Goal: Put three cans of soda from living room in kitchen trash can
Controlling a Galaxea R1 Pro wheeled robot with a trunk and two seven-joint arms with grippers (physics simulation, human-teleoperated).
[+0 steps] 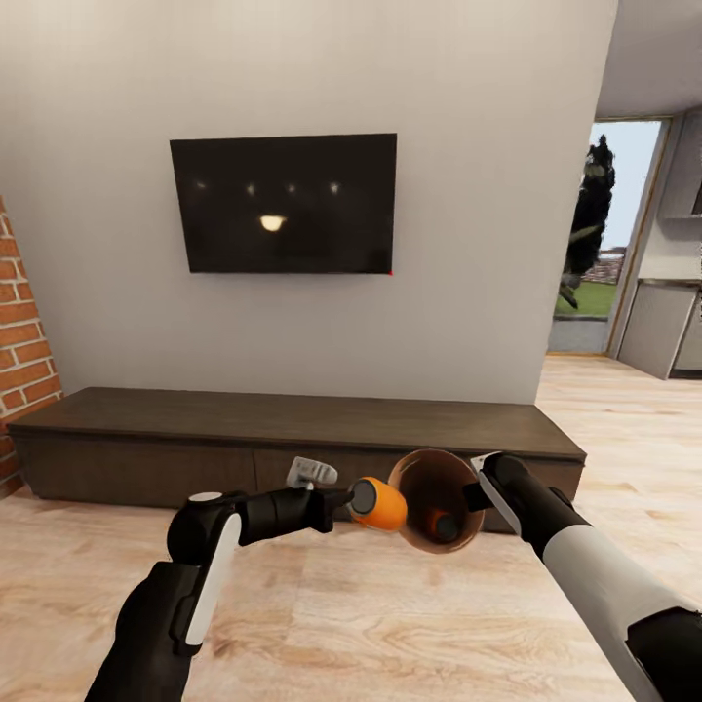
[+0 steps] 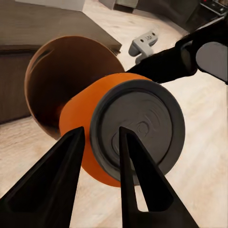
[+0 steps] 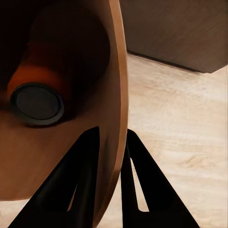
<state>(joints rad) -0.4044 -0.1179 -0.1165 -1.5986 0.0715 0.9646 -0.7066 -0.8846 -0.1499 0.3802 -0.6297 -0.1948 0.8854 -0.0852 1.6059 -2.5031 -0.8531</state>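
Observation:
My left gripper (image 1: pixel 346 499) (image 2: pixel 102 135) is shut on an orange soda can (image 1: pixel 378 504) (image 2: pixel 137 126), held sideways with its grey top facing the wrist camera. The can hangs just beside the mouth of the trash can (image 1: pixel 414 468) (image 2: pixel 61 80), which is tilted toward it in mid-air. My right gripper (image 1: pixel 478 492) (image 3: pixel 112 133) is shut on the bin's rim, its copper wall (image 3: pixel 111 71) pinched between the fingers. A second orange can (image 1: pixel 446 527) (image 3: pixel 38 90) lies inside the bin. The blue can is out of view.
A long dark wood bench (image 1: pixel 292 419) stands close ahead under a wall TV (image 1: pixel 285 203). Brick fireplace (image 1: pixel 19 331) at the left. The small white camera on my left wrist shows, before the bench. Wood floor (image 1: pixel 624 409) leads right toward grey cabinets (image 1: pixel 663 327).

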